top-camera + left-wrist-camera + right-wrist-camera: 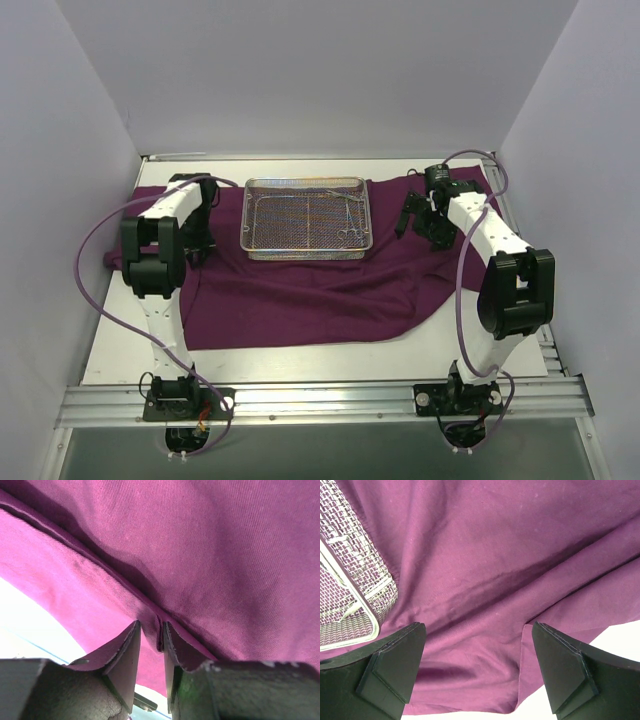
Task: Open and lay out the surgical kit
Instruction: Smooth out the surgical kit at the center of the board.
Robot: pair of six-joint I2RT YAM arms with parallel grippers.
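Near side of wire-mesh tray (305,217): flat cloth wrap (320,300), free passage. Left of tray: left gripper (151,627) blocks, pinching a cloth fold. Right of tray: right gripper (477,626) hovers, jaws wide, narrow gap.

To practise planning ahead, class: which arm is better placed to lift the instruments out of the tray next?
Likely right. The right hand is open beside the tray's right end, where the instruments lie; the left hand is pinching a fold of the cloth.
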